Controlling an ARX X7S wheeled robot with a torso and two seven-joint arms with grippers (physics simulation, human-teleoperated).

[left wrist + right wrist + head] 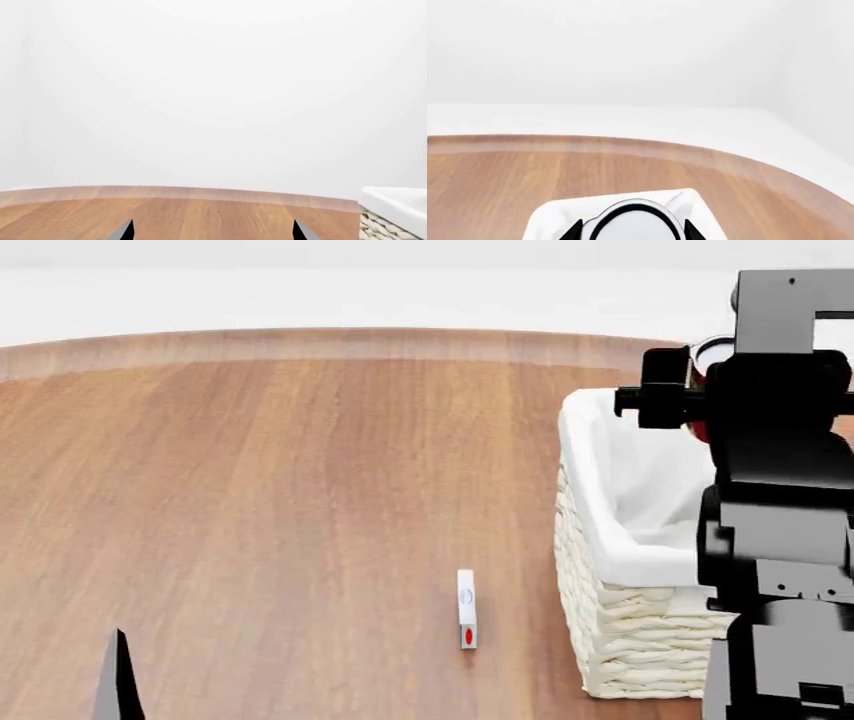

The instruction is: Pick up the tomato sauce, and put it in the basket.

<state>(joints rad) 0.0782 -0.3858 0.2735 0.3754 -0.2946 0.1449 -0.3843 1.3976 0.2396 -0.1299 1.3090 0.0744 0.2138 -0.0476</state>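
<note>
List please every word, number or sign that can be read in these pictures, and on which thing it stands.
None can be read.
Small white object on the table: blue mark and red mark, too small to read.
Tomato sauce in the right claw: label hidden by the arm.

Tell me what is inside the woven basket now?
The cream woven wicker basket shows only its white cloth lining. The right hand holds the small red-labelled tomato sauce can above it. The black arm covers the basket's right part.
</note>
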